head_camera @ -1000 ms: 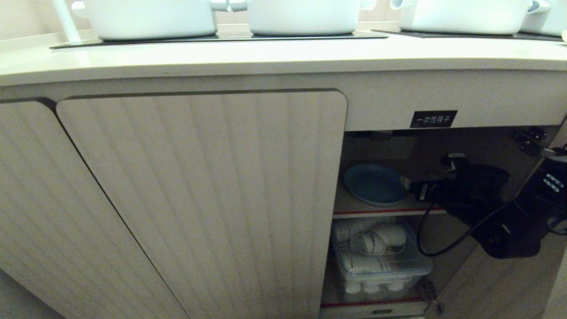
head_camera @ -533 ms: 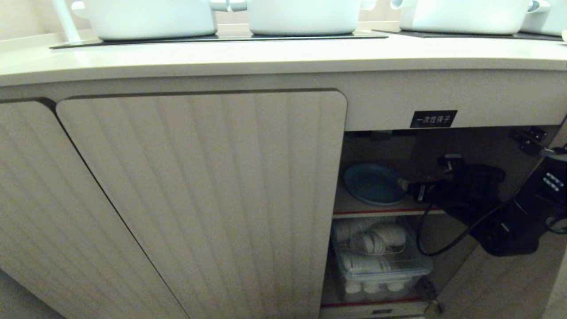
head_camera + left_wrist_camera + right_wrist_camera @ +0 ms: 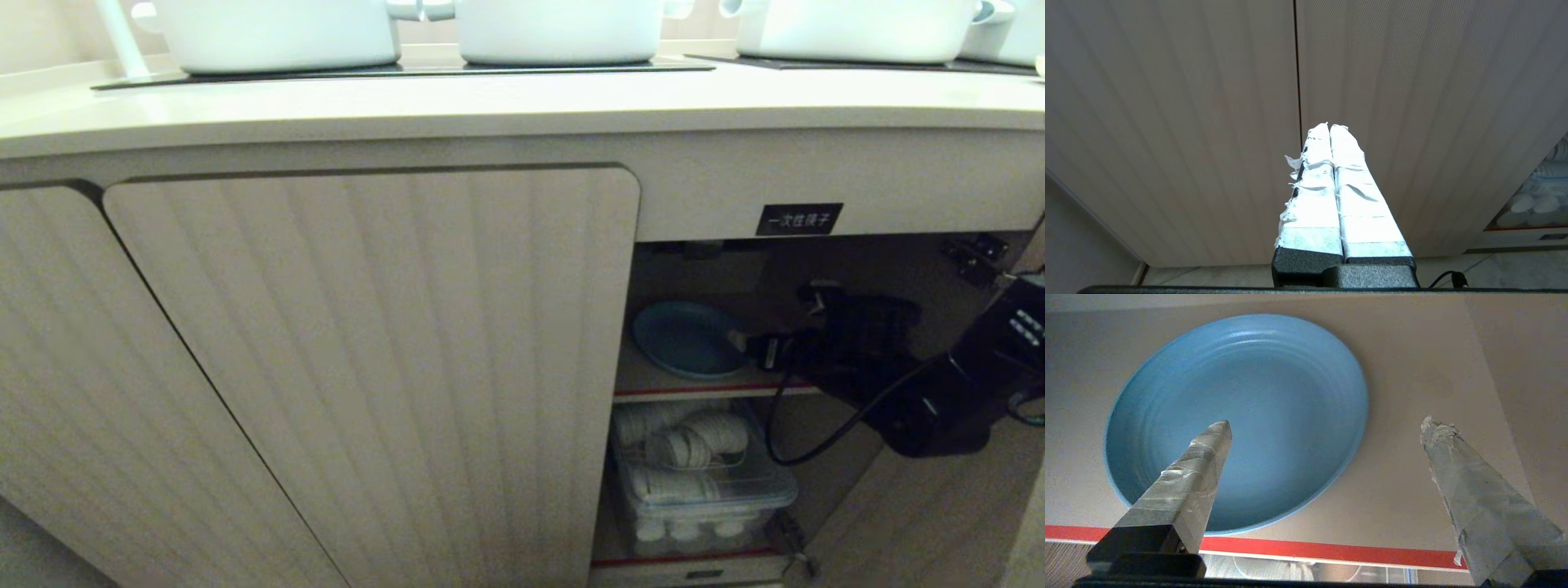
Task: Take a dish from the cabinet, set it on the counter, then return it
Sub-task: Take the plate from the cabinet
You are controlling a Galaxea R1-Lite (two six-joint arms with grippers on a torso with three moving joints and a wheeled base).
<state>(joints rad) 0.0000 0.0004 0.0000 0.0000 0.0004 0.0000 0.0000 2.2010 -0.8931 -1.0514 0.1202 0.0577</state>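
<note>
Ribbed beige doors fill most of the lower left of the head view, the closed front of the cabinet point(image 3: 367, 367), with a narrow dark seam between two panels. Low against those doors, the left gripper point(image 3: 1329, 127) shows only in its own wrist view, its two white-taped fingers point(image 3: 1314, 192) pressed flat together and holding nothing.

At the lower right of the head view the cabinet stands open. On its bottom level sits a clear plastic bin point(image 3: 702, 490) of white cups or lids, behind a red-edged lip. A black cable point(image 3: 804, 453) loops down in front of it from the right arm point(image 3: 939, 408), which reaches in from the right edge of the frame at the height of the inner shelf point(image 3: 784, 384).

The right gripper point(image 3: 747, 343) is at the front of that shelf with its tip at the right edge of the dish point(image 3: 686, 339). In the right wrist view its taped fingers point(image 3: 1188, 486) are spread wide with nothing between them; one finger lies in line with the dish's bowl and the other is off to the side over bare shelf, so I cannot tell whether either touches the rim. The dish point(image 3: 1237, 420) lies flat on the shelf, light blue, just behind the red strip along the shelf's front edge.

Above the opening a small black label point(image 3: 798, 219) with white characters is fixed to the cabinet face. Higher still, across the top of the frame, runs the cream counter point(image 3: 490, 106), carrying white pots point(image 3: 555, 33) on black cooktop panels point(image 3: 408, 72).
</note>
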